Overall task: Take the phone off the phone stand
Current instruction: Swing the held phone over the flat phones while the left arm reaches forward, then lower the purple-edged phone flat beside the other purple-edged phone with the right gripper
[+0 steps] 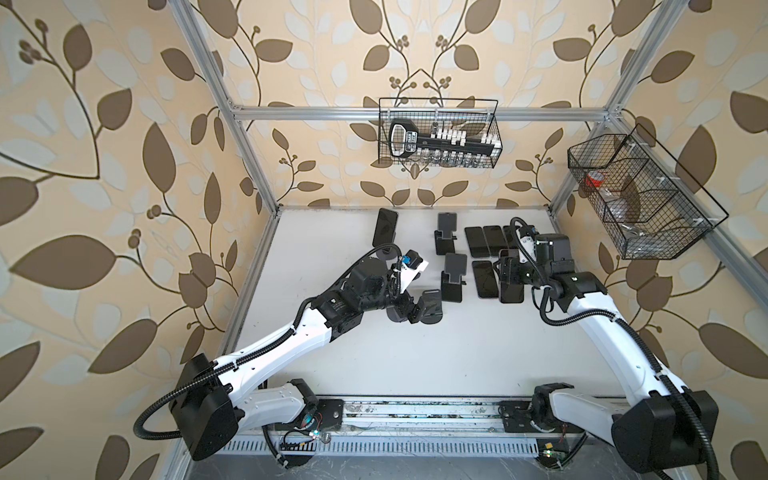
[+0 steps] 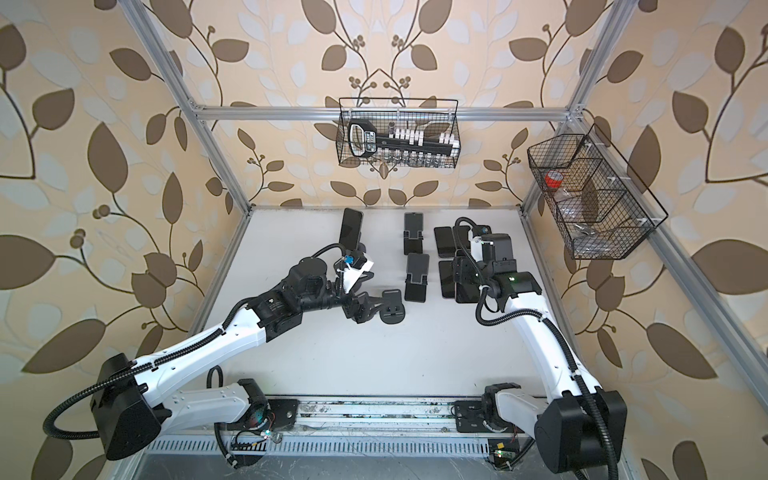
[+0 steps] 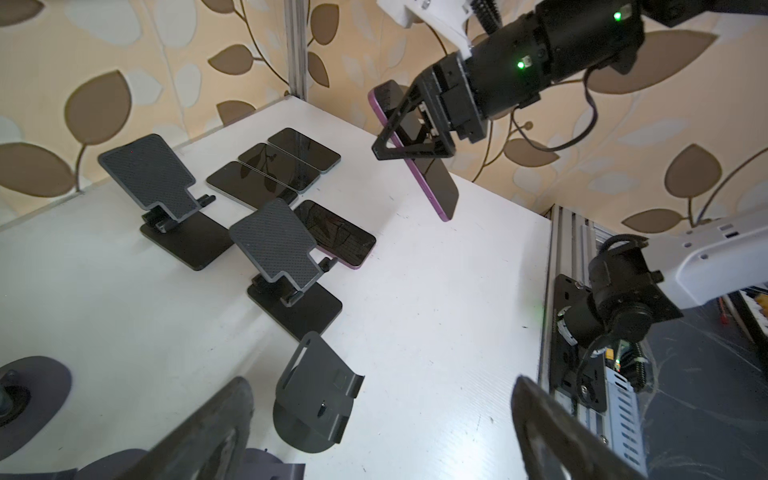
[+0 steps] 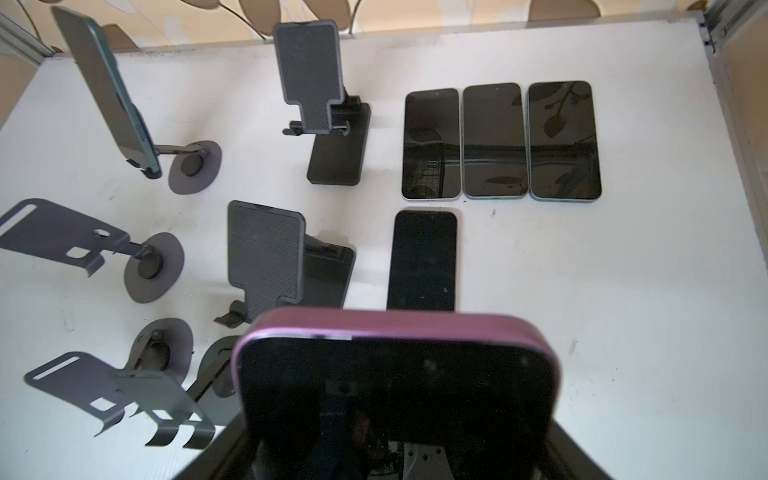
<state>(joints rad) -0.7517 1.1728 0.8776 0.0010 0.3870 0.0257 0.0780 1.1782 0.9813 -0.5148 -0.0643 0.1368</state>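
- Back left of the worktop (image 1: 415,365): a dark-edged phone (image 1: 385,226) stands propped on a round-base stand (image 4: 195,166), screen steeply tilted.
- Left pincer (image 2: 365,307): spread wide, well above the worktop, gripping nothing.
- Close ahead of its fingertips (image 3: 232,399): an empty round-base stand (image 3: 320,386) with its cradle tilted back. It lies in line with the gap between the fingers. Contact cannot be told.
- Middle: two empty folding stands, one at the back (image 1: 446,232) and one nearer (image 1: 454,276), both with textured plates tilted up.
- Right of these: three phones lie flat in a row (image 4: 492,141), screens up, edges touching or nearly so. A fourth flat phone (image 4: 422,257) lies nearer, just beside the near folding stand.
- Task's thing: the purple phone (image 3: 419,166) is off any stand and clear of the worktop, tilted in the air above the flat phones' right side.
- Right pincer (image 3: 399,137): closed on the purple phone, jaws on either side of it, with part of the phone sticking out past the fingers.
- In the right wrist view its rounded purple end (image 4: 395,332) fills the near field, dark screen facing the camera.
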